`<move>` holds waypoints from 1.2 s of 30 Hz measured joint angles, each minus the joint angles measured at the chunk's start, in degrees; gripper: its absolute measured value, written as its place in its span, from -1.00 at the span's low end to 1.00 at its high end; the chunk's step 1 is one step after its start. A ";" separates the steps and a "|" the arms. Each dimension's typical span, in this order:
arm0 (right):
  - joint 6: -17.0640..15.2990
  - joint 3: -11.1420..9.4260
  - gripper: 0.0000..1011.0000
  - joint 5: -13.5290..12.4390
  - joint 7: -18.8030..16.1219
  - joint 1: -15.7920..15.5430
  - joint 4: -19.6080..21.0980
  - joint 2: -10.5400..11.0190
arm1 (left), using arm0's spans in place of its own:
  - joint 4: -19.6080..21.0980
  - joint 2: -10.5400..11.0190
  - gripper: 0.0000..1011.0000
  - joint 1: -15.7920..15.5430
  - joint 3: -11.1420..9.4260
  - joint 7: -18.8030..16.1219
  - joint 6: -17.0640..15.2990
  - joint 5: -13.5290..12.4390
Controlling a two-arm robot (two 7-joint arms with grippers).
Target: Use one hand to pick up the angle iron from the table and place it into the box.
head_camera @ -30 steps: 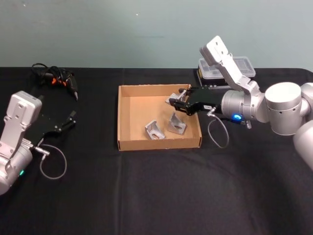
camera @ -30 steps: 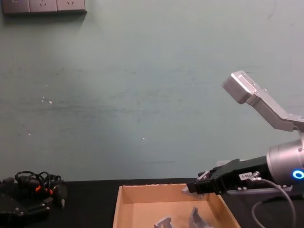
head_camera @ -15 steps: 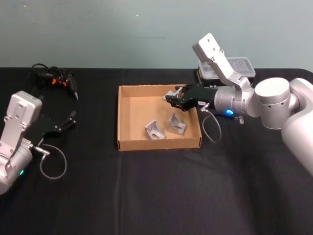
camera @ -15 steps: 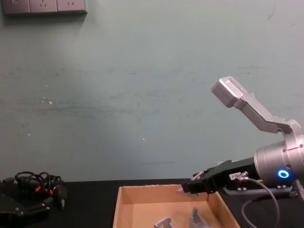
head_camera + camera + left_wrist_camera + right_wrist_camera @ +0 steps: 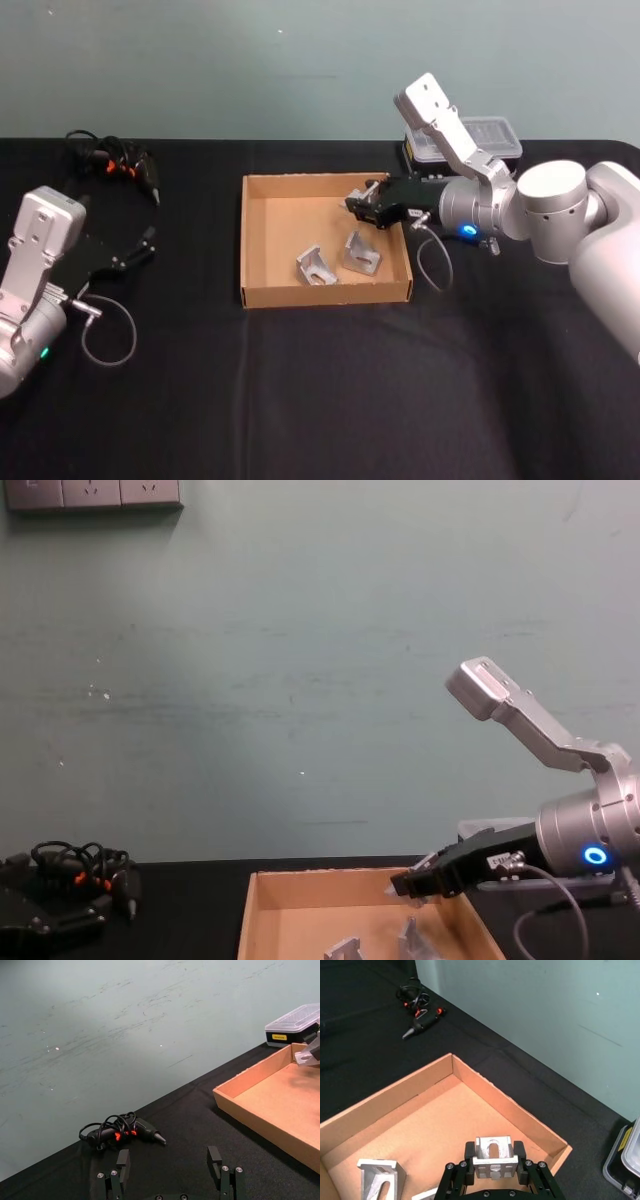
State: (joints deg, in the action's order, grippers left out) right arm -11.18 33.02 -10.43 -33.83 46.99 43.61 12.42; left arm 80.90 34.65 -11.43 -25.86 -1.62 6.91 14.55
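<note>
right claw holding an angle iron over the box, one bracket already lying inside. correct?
Nearly. The head view shows two brackets lying in the box, not one. The right claw does hold an angle iron over it.

Matt tan cardboard box [image 5: 262, 240] — dull grey metal angle iron [image 5: 492, 1156].
</note>
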 joint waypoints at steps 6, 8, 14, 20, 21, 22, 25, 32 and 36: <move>-0.01 -0.22 -0.09 0.70 -0.06 0.20 -0.95 -0.39 | 0.00 0.00 1.00 0.00 0.00 0.00 0.00 0.00; 0.00 -0.34 -0.09 0.99 -0.08 0.31 -1.19 -0.51 | 0.00 0.00 1.00 0.00 0.00 0.00 0.00 0.00; -0.03 -0.61 0.24 1.54 -0.48 0.37 -1.46 -0.67 | 0.00 0.00 1.00 0.00 0.00 0.00 0.00 0.00; -0.13 -0.97 0.55 1.84 -0.58 0.00 -1.09 -0.62 | 0.00 0.00 1.00 0.00 0.00 0.00 0.00 0.00; -0.15 -1.10 0.66 1.87 -0.55 -0.20 -0.76 -0.55 | 0.00 0.00 1.00 0.00 0.00 0.00 0.00 0.00; -0.18 -1.19 0.69 1.87 -0.55 -0.35 -0.42 -0.48 | 0.00 0.00 1.00 0.00 0.00 0.00 0.00 0.00; -0.31 -1.65 0.86 1.85 -0.36 -1.27 1.51 0.03 | 0.00 0.00 1.00 0.00 0.00 0.00 0.00 0.00; -0.47 -3.14 0.98 1.13 1.21 -4.82 8.60 1.89 | 0.00 0.00 1.00 0.00 0.00 0.00 0.00 0.00; -0.24 -4.28 0.98 0.32 2.70 -8.03 14.25 3.50 | 0.00 0.00 1.00 0.00 0.00 0.00 0.00 0.00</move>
State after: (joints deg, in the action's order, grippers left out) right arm -11.43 28.74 -10.11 -31.13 38.96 57.86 15.93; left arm 80.90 34.64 -11.43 -25.86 -1.62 6.91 14.55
